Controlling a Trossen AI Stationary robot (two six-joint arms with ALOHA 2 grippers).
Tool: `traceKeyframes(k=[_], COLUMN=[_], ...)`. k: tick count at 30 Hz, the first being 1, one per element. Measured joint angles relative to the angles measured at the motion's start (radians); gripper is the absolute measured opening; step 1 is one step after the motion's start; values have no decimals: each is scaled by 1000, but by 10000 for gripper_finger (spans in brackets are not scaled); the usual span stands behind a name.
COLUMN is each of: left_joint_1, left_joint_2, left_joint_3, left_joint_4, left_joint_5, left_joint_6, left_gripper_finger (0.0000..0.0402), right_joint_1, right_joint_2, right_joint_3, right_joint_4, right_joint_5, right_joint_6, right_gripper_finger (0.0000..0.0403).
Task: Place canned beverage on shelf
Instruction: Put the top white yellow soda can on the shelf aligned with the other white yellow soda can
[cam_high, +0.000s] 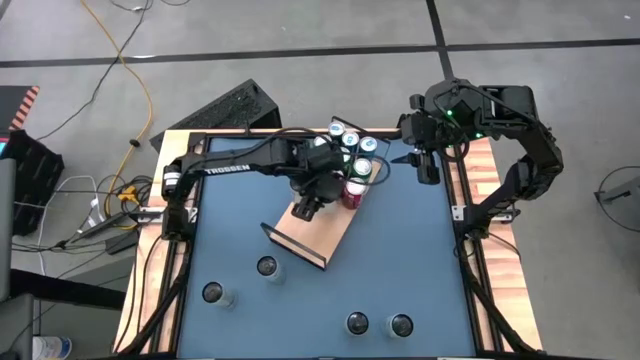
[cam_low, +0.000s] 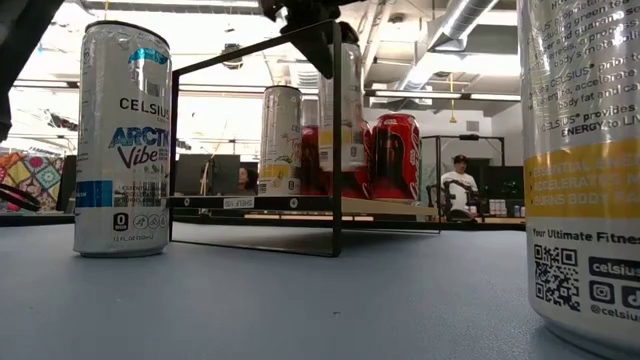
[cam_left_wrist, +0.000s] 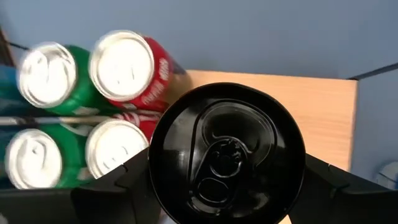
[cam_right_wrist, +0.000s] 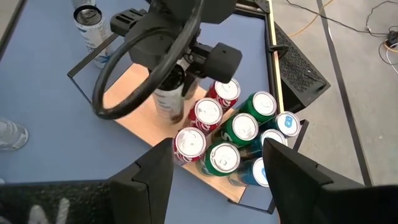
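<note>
The black-topped can (cam_left_wrist: 227, 152) is clamped in the left gripper (cam_high: 310, 205), over the shelf (cam_high: 325, 232) near the table's centre, just beside the red cans (cam_high: 353, 190) at its one o'clock. Green and blue cans (cam_high: 358, 147) crowd the shelf's far end. The right gripper (cam_high: 424, 166) hangs at two o'clock, fingers apart and empty. Loose cans (cam_high: 266, 266) dot the blue tabletop (cam_high: 410, 250) toward six o'clock. Beyond, a seated person (cam_low: 459, 187) under ceiling lights.
</note>
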Motion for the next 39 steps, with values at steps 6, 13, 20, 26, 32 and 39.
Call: traceKeyframes(k=[6,13,20,26,32,39], left_joint_1=[-1,4,14,42,54,83], left_joint_2=[0,-82,-130,-102,-102,-100], left_joint_3=[-6,-197,-211,-215,-230,-278], left_joint_4=[-6,175,191,123,123,125], left_joint_5=[35,31,-14,93,117,168], left_joint_6=[29,7,70,35,70,73], left_gripper_finger=[237,237,245,254,252,252], right_joint_1=[0,0,0,0,0,0], right_joint_2=[0,0,0,0,0,0], right_joint_3=[0,0,0,0,0,0], right_joint_4=[3,8,42,40,44,46], right_joint_5=[5,6,8,11,11,11], right_joint_6=[6,8,5,6,18,50], right_gripper_finger=[228,228,228,228,228,228])
